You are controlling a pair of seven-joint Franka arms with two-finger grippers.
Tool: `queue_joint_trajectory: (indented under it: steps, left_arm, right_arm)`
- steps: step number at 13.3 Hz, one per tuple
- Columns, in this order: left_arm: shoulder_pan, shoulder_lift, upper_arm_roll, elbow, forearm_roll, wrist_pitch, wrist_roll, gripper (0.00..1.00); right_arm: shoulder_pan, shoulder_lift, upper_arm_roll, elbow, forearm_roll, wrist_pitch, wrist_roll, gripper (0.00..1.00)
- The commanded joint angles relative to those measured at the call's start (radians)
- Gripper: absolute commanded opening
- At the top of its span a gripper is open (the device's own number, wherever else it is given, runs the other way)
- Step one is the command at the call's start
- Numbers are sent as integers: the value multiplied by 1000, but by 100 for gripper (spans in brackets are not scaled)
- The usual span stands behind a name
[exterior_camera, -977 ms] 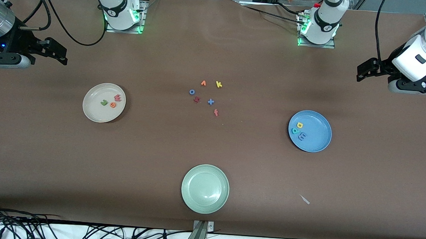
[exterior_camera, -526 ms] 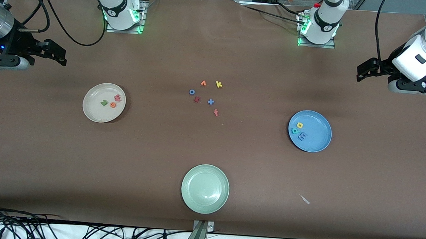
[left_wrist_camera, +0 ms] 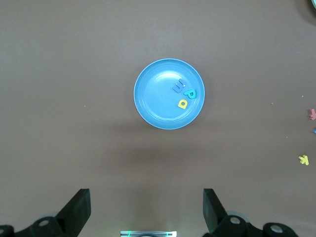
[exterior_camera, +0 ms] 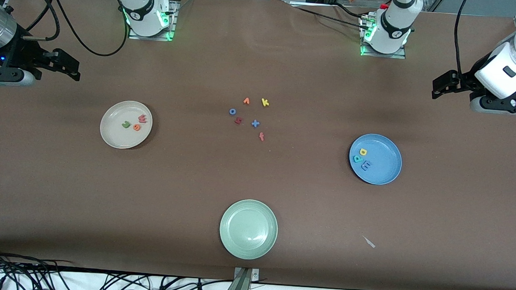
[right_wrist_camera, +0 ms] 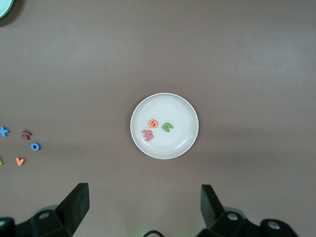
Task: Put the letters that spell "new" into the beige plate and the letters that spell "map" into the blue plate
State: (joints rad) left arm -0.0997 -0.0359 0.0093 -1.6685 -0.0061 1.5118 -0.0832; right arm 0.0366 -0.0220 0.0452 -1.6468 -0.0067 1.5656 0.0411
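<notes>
Resting in the beige plate [exterior_camera: 113,133] are three letters: n [exterior_camera: 126,124], e [exterior_camera: 136,127], w [exterior_camera: 142,118]; three more, m [exterior_camera: 366,165], a [exterior_camera: 363,152], p [exterior_camera: 358,158], are seen in the blue plate [exterior_camera: 385,162]. Both the left gripper [left_wrist_camera: 146,210] and the right gripper [right_wrist_camera: 144,207] are spread wide, nothing held.

Bare table separates three plates [exterior_camera: 250,206] from the loose letters [exterior_camera: 250,116]

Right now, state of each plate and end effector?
beige plate: holds the n, e, w letters
blue plate: holds the m, a, p letters
pale green plate: nothing in it
left end effector: open, above the blue plate
right end effector: open, above the beige plate
</notes>
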Motion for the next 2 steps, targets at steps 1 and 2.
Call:
queue_joint_trajectory:
  steps: [1, 2]
  left_arm:
    - [5, 11, -8, 32, 21, -25, 22, 100]
    - [5, 11, -6, 32, 21, -25, 22, 100]
  right_arm:
    - [-6, -10, 2, -13, -4, 13, 11, 100]
    - [-6, -10, 2, -13, -4, 16, 11, 100]
